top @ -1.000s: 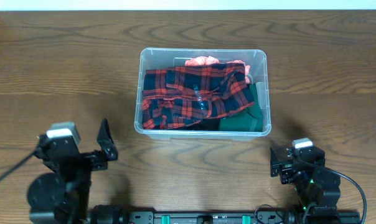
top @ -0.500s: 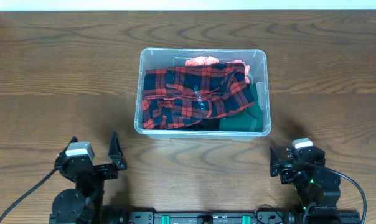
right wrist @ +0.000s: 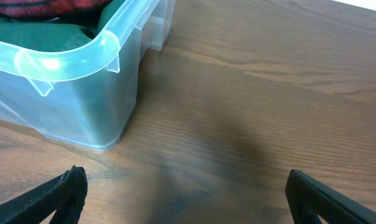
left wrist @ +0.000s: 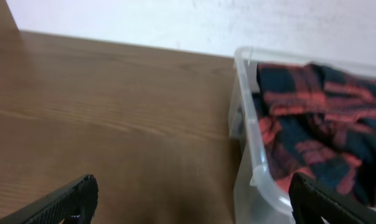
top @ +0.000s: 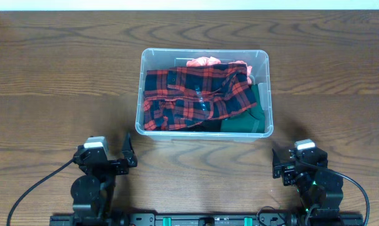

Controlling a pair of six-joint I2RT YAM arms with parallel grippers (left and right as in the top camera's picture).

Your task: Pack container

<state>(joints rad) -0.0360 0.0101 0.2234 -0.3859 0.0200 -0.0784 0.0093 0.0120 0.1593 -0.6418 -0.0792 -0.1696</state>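
The container [top: 203,51], a clear plastic tub, stands at mid-table. It holds a red-and-black plaid cloth [top: 196,94], a dark green cloth [top: 249,116] and an orange-pink cloth [top: 202,61]. My left gripper [top: 108,157] hovers well above the table near the front edge, left of the tub's near-left corner, open with nothing between its fingers [left wrist: 63,202]. The left wrist view shows the tub's rim [left wrist: 249,118] and the plaid cloth [left wrist: 312,130] ahead to the right. My right gripper [top: 298,164] rests open and empty near the front right. The tub's corner [right wrist: 63,62] is ahead to its left.
The table [top: 64,75] is dark brown wood, bare around the tub. A white wall [left wrist: 144,22] lies beyond the far edge. Black cables [top: 26,194] trail from both wrists toward the front edge.
My left arm has swung to the right and drawn back toward the front edge, staying open. The right arm and the tub's contents have not moved.
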